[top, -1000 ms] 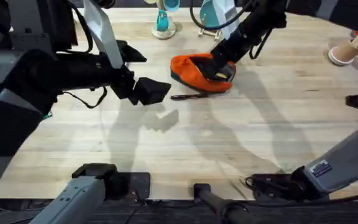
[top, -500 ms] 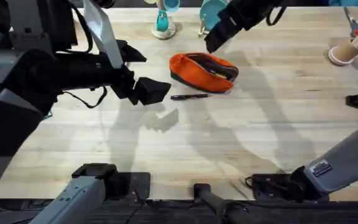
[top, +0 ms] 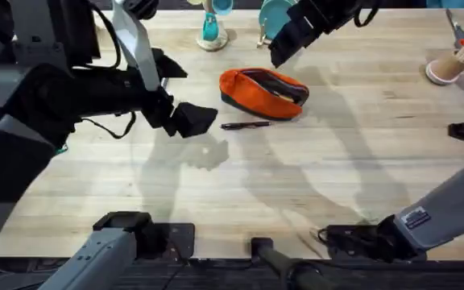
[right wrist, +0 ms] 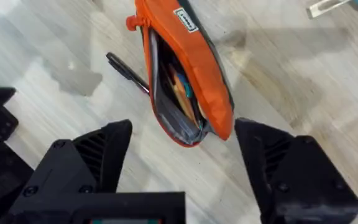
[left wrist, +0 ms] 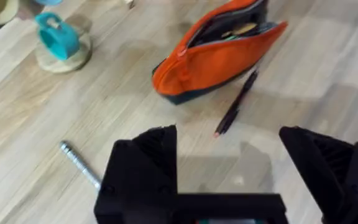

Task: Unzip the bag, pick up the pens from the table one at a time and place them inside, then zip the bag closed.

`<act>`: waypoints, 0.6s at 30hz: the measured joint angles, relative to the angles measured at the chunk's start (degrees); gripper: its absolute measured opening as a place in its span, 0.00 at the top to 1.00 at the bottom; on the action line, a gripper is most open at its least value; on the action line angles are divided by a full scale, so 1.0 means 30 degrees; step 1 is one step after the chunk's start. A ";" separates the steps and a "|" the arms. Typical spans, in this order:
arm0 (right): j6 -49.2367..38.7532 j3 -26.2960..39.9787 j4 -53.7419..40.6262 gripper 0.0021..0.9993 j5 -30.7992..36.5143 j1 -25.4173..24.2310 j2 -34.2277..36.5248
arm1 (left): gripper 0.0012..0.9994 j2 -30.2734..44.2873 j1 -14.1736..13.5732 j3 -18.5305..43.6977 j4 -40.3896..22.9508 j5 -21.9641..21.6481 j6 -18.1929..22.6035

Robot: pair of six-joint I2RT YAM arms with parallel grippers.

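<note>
Left gripper (left wrist: 229, 180): black fingers spread wide, nothing between them, hanging above the pale planked wooden table (top: 312, 185) short of the pouch. Just ahead of it, in the left wrist view, a slim black pen with a reddish tip (left wrist: 236, 102), lying flat on the boards close against the pouch's long side, reddish end nearer the gripper. Off to one side, a slim silvery-grey metal pen (left wrist: 79, 165), well apart from the pouch.

Right gripper (right wrist: 182, 165): black fingers also wide apart and empty, raised over the far end of the small oblong orange fabric pouch (top: 263, 90) with the dark navy lower strip. Zipper already run open; mouth gaping, dark lining and some coloured contents visible inside from the right wrist view, orange pull tab (right wrist: 131, 23) at the end near the black pen.

Pouch near the middle of the table's far half, sitting upright on its base.

Likely handling: pens light, rigid, smooth and prone to roll; best pinched across the barrel near mid-length, fingers straddling it squarely. Black pen crowded by the pouch, so little room on that side. Pouch soft and floppy, mouth apt to collapse; probably needs steadying while a pen goes in.
</note>
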 joint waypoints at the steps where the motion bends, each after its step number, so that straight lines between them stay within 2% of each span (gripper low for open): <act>1: 0.0000 0.0000 0.0000 0.00 0.0000 0.0000 0.0005 | 0.01 0.0005 0.0107 0.0000 0.0000 -0.0318 -0.0062; 5: 0.0000 0.0000 0.0000 0.00 0.0000 0.0000 0.0005 | 0.01 0.0005 0.1180 0.0000 0.0059 -0.1679 -0.1026; 12: 0.0007 0.0000 0.0000 0.00 0.0000 0.0000 -0.0001 | 0.01 0.0005 0.3279 0.0000 0.1095 -0.3788 -0.3677; 18: 0.0007 0.0000 0.0000 0.00 0.0000 0.0000 0.0001 | 0.01 0.0005 0.3966 0.0000 0.2253 -0.4776 -0.4946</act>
